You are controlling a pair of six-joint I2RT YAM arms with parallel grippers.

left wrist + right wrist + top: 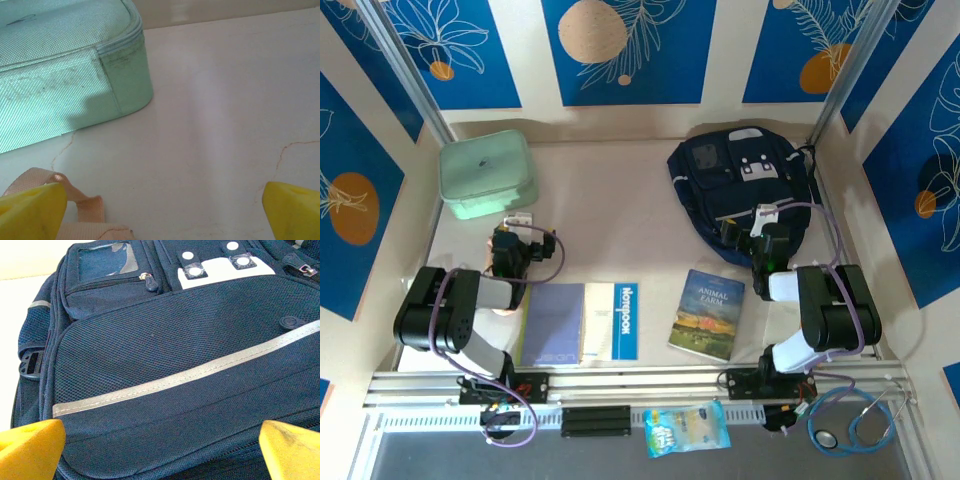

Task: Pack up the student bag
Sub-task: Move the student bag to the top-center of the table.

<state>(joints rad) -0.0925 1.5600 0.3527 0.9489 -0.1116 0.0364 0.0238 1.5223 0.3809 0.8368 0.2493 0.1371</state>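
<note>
Jaws spread wide, the right gripper (160,452) is hovering just before the dark navy fabric backpack (720,170) at the table's (620,200) far right corner

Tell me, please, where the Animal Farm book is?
Top view: the Animal Farm book lies right of centre on the table, nearer than the student bag.

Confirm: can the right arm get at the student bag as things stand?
Probably yes. The right arm sits at the near edge of the student bag. Its fingers stand open, with the front pocket right ahead and nothing between them and the fabric.
</note>
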